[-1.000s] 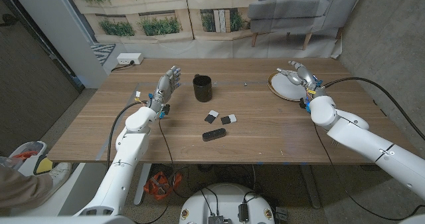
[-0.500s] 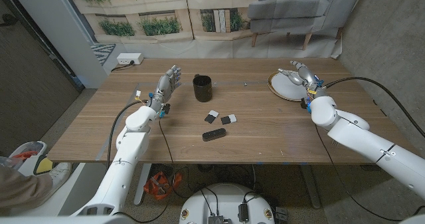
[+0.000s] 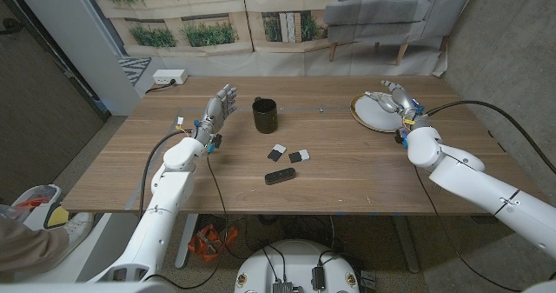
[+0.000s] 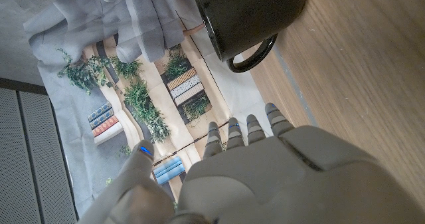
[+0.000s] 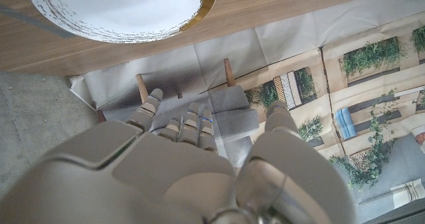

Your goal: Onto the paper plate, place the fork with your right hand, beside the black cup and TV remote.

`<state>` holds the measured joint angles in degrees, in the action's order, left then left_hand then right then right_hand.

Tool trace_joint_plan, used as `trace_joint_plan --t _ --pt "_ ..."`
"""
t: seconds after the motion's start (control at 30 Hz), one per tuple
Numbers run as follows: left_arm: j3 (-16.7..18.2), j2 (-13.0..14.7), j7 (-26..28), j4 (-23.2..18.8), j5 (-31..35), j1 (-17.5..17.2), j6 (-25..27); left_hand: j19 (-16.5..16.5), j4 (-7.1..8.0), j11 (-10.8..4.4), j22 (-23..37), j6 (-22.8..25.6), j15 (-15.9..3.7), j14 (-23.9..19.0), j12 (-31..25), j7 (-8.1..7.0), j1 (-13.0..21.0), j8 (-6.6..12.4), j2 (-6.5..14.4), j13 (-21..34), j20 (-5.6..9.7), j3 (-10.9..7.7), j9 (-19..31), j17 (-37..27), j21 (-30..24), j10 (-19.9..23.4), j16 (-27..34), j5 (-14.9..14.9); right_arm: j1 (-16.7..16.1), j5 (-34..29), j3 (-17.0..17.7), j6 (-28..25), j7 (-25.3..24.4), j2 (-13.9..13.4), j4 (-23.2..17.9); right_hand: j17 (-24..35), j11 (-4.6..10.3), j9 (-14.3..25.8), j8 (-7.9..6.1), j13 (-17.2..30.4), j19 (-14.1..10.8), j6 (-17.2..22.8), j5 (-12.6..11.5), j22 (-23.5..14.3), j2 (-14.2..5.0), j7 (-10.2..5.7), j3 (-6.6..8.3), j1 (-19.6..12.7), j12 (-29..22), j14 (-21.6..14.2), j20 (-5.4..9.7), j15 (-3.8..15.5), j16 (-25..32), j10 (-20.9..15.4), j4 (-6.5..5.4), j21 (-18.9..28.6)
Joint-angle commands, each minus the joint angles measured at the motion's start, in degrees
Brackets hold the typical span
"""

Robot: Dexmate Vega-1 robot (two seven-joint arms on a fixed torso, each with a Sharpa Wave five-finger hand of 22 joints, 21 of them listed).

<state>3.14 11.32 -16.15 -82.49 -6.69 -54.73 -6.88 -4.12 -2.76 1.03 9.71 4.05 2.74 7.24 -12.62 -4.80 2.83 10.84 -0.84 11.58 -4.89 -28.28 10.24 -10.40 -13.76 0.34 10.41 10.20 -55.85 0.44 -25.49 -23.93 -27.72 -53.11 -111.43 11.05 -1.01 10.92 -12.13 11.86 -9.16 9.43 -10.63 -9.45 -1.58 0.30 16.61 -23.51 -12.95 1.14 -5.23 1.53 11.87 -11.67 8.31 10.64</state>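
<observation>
1. Nearest on the table (image 3: pixel 347 180) lies the black TV remote (image 3: pixel 279 176), flat and well apart from both arms. No button markings or maker's name can be read on it.
2. Just behind it sit two small black-and-white blocks (image 3: pixel 277 152) and (image 3: pixel 299 156), close together. What they are is too small to tell, and no lettering is legible.
3. The fork: I cannot tell where it lies. Nothing fork-shaped can be made out on the table, and the plate's face looks bare in the right wrist view. By judgement, a fork would be light, stiff and thin. Lying low on the wood, it would be awkward to get fingertips under and slippery if metal. The middle of the handle is the sensible place to pinch, tines pointing away.
4. The left robot hand (image 3: pixel 219 110) stands upright beside the black cup (image 3: pixel 265 116), near it but apart. Its fingers are spread and it holds nothing.
5. The cup looks glossy, with a handle, and carries no visible logo.
6. The right robot hand (image 3: pixel 395 97) hangs over the far edge of the paper plate (image 3: pixel 369 117). Its fingers are extended and apart, with nothing seen between them.
7. The plate is white with a gold rim and unprinted. It is well apart from the cup and remote.
8. Farthest back is a white power strip (image 3: pixel 168 77) and a backdrop printed with plants and books. No text there is readable.
</observation>
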Motion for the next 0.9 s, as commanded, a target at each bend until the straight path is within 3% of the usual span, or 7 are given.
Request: trace_joint_plan --t 0.03,0.37,0.9 --pt "0.04 0.06 -0.36 0.25 -0.19 0.19 -0.25 0.12 -0.26 0.11 0.34 0.27 -0.06 0.67 -0.17 -0.18 0.35 0.11 0.21 0.12 -0.16 -0.26 0.14 -0.12 0.25 -0.15 0.22 0.01 -1.21 0.57 0.99 -0.59 0.03 -1.04 -1.24 0.19 -0.14 0.2 -0.04 0.14 -0.6 0.74 0.15 -0.24 -0.09 -0.04 0.12 -0.48 -0.63 -0.34 -0.29 -0.01 0.24 -0.66 0.22 0.38" --pt "-0.17 0.43 0.4 -0.38 0.93 -0.23 -0.05 0.17 -0.32 0.2 0.35 0.31 -0.06 0.69 -0.17 -0.08 0.34 0.1 0.24 0.12 -0.13 -0.23 0.14 -0.12 0.4 -0.17 0.24 0.0 -1.91 1.46 1.73 0.55 0.93 -1.79 -1.18 0.19 0.07 0.2 -0.02 0.15 -0.51 0.88 0.17 -0.24 -0.04 -0.11 0.17 -0.75 -0.66 -0.36 -0.11 0.11 0.2 -0.93 0.34 0.3" --pt "-0.36 0.5 0.42 -0.48 1.16 -0.15 0.17 0.25 -0.42 0.1 0.36 0.43 0.01 0.72 -0.19 -0.14 0.33 0.1 0.32 0.12 -0.15 -0.2 0.14 -0.12 0.65 -0.14 0.27 0.0 -1.63 1.37 2.02 0.02 4.24 -5.19 -2.12 0.25 0.3 0.21 0.39 0.18 0.39 0.13 0.25 -0.25 -0.19 -0.27 0.2 -0.91 -0.36 -0.04 -0.55 0.13 0.06 -0.57 0.24 -0.05"
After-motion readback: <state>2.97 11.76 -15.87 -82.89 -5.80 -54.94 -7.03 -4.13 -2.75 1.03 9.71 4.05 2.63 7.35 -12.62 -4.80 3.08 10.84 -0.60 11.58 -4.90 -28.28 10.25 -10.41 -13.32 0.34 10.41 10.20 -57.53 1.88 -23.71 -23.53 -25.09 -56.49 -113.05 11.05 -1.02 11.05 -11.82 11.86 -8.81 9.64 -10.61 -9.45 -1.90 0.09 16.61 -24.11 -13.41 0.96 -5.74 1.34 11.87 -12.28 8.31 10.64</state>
